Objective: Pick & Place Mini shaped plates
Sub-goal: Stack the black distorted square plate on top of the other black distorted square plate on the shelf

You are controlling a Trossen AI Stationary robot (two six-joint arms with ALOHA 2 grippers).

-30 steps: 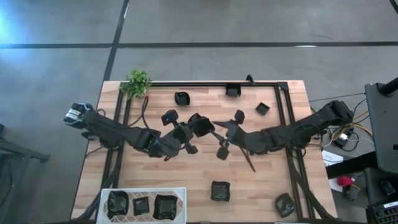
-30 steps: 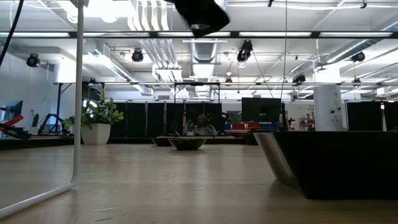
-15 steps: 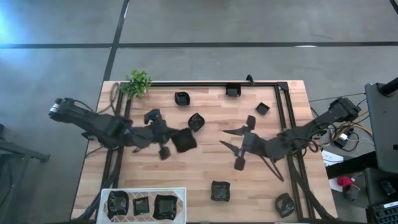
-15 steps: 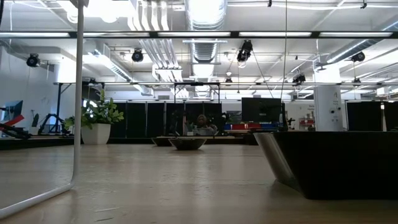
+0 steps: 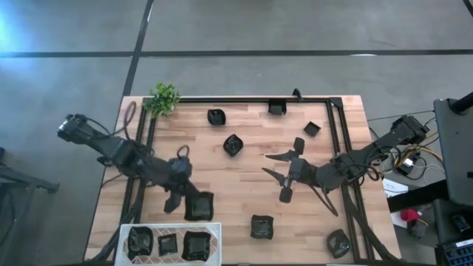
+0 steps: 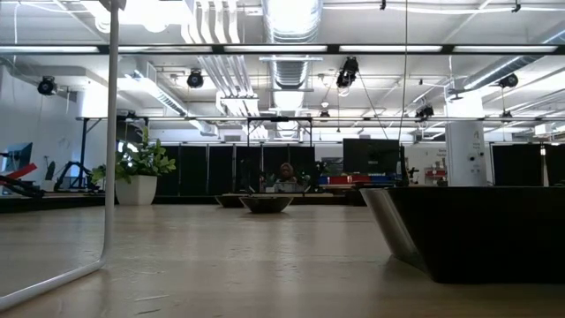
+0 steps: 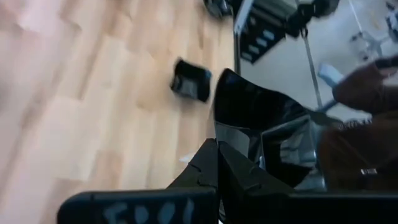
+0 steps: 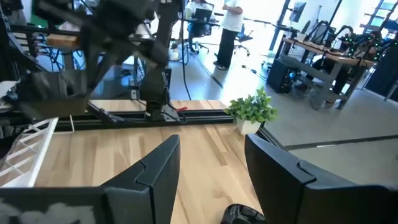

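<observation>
So the white wire basket (image 5: 171,227) at the desk's near-left edge is the landmark, and it's got three glossy black mini dishes sitting in it. Just above its far rim the left gripper (image 5: 185,207) hangs with its jaws clenched on a square glossy black mini plate (image 5: 199,207), so I'd call this the carry-to-drop step. Next move looks like easing the plate over the rim and letting go inside without knocking the others.

Right of the basket there's another small black dish (image 5: 261,226) on the pale wooden desk (image 5: 236,185), and one more (image 5: 338,242) toward the near-right corner. Farther off, the right gripper (image 5: 284,174) waits mid-desk, jaws partly open and holding nothing. Beyond that, more dishes dot the far side, out to the little green plant (image 5: 163,97) in the corner.

The left wrist view shows the plate's rim pinched right at the fingertips, which the overhead shot can't. The low view shows neither arm.
</observation>
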